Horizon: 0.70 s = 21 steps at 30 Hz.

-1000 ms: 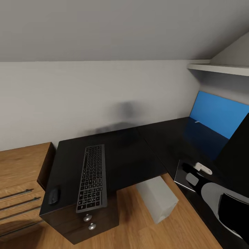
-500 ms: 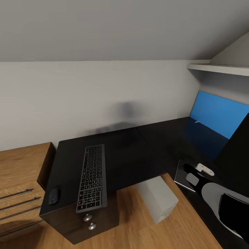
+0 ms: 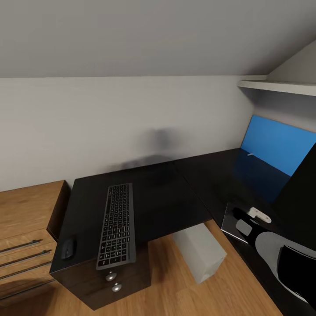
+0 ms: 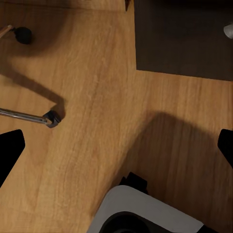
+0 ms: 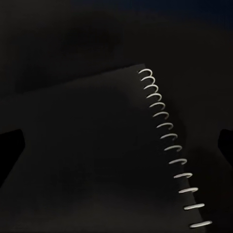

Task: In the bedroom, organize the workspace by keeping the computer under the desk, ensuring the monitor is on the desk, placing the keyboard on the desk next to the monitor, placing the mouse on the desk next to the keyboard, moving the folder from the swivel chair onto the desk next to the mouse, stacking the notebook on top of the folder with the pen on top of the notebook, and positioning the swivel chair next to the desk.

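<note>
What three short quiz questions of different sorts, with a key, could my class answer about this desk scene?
1. True or false: the mouse lies on the floor.
2. Which sits under the desk? A) keyboard B) computer C) dresser
3. Fill in: the keyboard lies beside the ____.

Key:
1. False; it is on the desk.
2. B, the computer.
3. Mouse.

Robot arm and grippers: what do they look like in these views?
The right arm has a smooth, rounded light grey shell joined to glossy black segments. The left gripper and the right gripper each have plain, flat black fingers.
</note>
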Available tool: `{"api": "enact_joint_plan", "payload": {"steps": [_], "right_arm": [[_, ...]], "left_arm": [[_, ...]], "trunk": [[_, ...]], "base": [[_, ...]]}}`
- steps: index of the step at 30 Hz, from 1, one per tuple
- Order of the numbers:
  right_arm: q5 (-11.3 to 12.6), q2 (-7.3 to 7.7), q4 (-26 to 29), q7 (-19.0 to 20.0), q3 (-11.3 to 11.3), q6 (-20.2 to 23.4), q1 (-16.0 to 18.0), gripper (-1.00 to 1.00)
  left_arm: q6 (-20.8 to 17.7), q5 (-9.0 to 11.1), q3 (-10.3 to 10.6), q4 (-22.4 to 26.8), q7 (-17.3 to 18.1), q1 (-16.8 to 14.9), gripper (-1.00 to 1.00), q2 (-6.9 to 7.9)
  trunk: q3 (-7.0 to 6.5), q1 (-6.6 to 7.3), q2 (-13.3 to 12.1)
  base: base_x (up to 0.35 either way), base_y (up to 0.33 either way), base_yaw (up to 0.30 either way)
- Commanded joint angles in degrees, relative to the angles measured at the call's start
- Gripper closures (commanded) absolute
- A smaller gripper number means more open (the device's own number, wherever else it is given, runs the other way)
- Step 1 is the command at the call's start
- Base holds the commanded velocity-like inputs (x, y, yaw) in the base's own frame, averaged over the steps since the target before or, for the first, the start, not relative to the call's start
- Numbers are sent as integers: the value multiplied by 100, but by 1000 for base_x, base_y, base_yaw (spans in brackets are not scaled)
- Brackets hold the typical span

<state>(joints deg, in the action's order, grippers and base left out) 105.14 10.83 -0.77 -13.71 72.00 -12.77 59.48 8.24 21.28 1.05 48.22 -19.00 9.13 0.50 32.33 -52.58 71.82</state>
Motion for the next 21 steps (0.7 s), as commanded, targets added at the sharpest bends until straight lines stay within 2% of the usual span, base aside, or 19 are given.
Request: {"api": "enact_joint_plan", "payload": {"steps": [1, 12, 16, 21], "right_arm": [[44, 0, 5, -23, 49, -9, 2, -100], [41, -1, 6, -27, 50, -6, 2, -100], [43, -2, 7, -27, 51, -6, 2, -100], [42, -2, 8, -27, 51, -6, 2, -100]], "left_arm": [[21, 51, 11, 15, -12, 1, -100, 3], [20, 51, 9, 37, -16, 1, -100, 3], [20, 51, 9, 39, -16, 1, -100, 3], [20, 51, 9, 38, -21, 1, -100, -1]], "trunk": [[23, -23, 44], [220, -265, 486], [220, -265, 486], [310, -374, 686]], "base": [[0, 0, 0], [0, 0, 0], [0, 0, 0], [0, 0, 0]]}}
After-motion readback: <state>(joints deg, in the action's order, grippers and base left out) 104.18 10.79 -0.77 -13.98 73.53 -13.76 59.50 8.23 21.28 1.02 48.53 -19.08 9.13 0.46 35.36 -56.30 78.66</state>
